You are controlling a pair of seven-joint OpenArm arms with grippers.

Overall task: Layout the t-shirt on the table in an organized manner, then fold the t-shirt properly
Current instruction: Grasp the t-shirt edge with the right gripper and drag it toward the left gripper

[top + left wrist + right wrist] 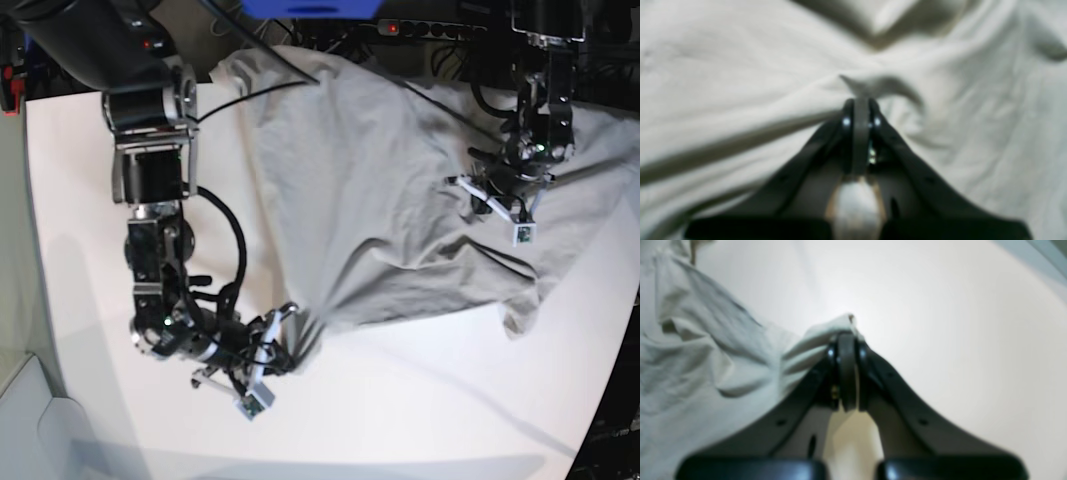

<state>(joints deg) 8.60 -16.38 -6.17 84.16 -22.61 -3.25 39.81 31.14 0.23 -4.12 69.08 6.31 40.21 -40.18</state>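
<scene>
The beige t-shirt (380, 170) lies wrinkled and partly raised over the far middle and right of the white table (420, 400). In the base view my right gripper (290, 335) is low at the shirt's near-left corner. The right wrist view shows that gripper (846, 340) shut on a bunched edge of the t-shirt (706, 350), with bare table (940, 323) beyond. My left gripper (497, 195) sits on the shirt's right side. Close up, it (861, 103) is shut on a pinched fold of the t-shirt (740, 83), and a taut ridge of cloth runs off to the left.
Black cables (235, 250) loop off the arm on the left of the base view. A power strip (420, 28) and more cables lie behind the table's far edge. The table's near edge curves around the bottom of that view.
</scene>
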